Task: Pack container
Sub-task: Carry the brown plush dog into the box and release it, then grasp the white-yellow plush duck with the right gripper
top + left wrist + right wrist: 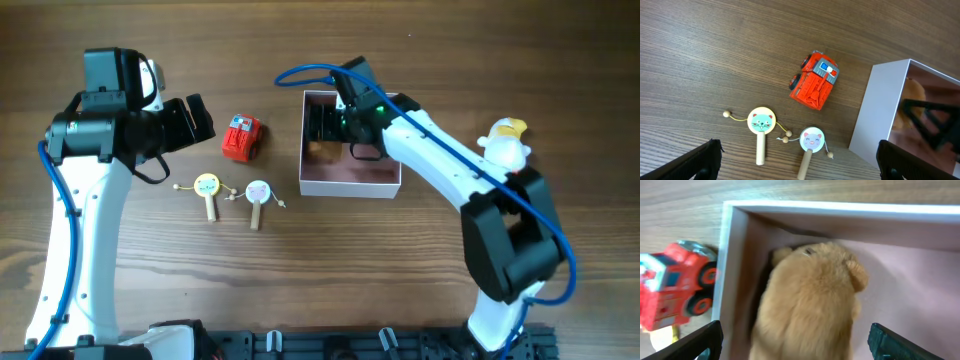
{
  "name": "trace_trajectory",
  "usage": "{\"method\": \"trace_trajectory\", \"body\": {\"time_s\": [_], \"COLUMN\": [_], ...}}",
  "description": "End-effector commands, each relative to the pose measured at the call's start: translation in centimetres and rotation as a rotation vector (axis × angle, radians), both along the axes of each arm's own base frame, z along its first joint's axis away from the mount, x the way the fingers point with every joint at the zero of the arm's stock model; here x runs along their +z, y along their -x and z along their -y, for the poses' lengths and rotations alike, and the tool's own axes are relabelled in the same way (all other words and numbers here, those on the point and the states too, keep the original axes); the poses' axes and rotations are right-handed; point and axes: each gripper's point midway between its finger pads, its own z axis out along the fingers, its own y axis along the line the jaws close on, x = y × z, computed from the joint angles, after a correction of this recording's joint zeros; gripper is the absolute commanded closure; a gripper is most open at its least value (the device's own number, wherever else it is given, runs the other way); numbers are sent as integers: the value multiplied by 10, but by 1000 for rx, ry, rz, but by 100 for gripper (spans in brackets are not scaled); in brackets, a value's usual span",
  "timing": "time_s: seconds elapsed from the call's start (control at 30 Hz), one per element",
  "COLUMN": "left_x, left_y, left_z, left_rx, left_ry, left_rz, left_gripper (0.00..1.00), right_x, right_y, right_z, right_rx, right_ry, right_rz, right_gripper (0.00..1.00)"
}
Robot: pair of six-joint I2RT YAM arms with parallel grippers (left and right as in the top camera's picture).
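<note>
Right fingers [697, 347] spread wide, nothing pinched. The plush [810, 305] lies below them, and no pad touches it that I can see. My right gripper [800, 345] hangs above the container [350, 187], at its left wall. The plush sits in that left part, the rest of the pink floor bare.

Container handling, my guess: thin walls, light, will flex and skid on the wood if I bump a wall. To hold it I'd pinch one wall at the rim, gently. Plush reads soft and light, so squeeze across the body.

Left gripper [192, 120] also spread wide and empty, hovering over the table [715, 45]. Truck [815, 80] lies just left of the container, and two rattles [761, 121] lie near it, all unpacked.
</note>
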Motion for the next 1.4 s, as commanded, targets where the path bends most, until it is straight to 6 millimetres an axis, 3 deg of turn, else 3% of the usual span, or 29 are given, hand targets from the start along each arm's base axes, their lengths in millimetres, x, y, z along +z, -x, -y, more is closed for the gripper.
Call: {"method": "trace_trajectory", "body": {"time_s": [0.0,0.07,0.13,0.23,0.27,0.3,0.37,0.5,0.6,0.7,0.8,0.9,0.97,1.03,1.07,1.13,1.17,1.23,1.37], "left_x": [5,5,5,5,5,5,5,5,5,5,5,5,5,5,5,5,5,5,5], "left_y": [-4,-4,-4,-4,-4,-4,-4,-4,-4,-4,-4,-4,-4,-4,-4,-4,-4,-4,-4], "left_z": [-3,-3,-3,-3,-3,-3,-3,-3,-3,-3,-3,-3,-3,-3,-3,-3,-3,-3,-3], "left_rx": [-9,-10,-9,-10,-9,-9,-10,-9,-9,-10,-9,-9,-10,-9,-9,-9,-9,-9,-9], "left_ry": [-12,-12,-12,-12,-12,-12,-12,-12,-12,-12,-12,-12,-12,-12,-12,-12,-12,-12,-12], "left_rz": [16,16,16,16,16,16,16,16,16,16,16,16,16,16,16,16,16,16,16], "left_gripper": [0,0,0,0,0,0,0,0,0,0,0,0,0,0,0,0,0,0,0], "right_x": [70,98,131,152,153,149,136,88,45,2,-41,-65,-79,-80,-75,-57,-43,-3,90], "right_y": [1,3,8,15,18,21,25,28,26,27,25,28,33,33,32,25,21,12,14], "right_z": [12,34,76,151,187,222,267,322,345,354,350,348,353,352,351,344,340,320,238], "right_rx": [40,-1,-86,-263,-349,-428,-513,-588,-608,-588,-550,-540,-587,-612,-615,-612,-606,-580,-410], "right_ry": [-36,-17,34,130,176,212,250,262,286,307,301,301,317,307,299,265,249,193,27], "right_rz": [140,187,238,245,228,197,135,-11,-118,-228,-316,-373,-415,-421,-414,-374,-339,-248,-48], "right_gripper": [6,4,1,0,1,1,1,1,0,0,1,1,17,50,60,66,72,74,75]}}
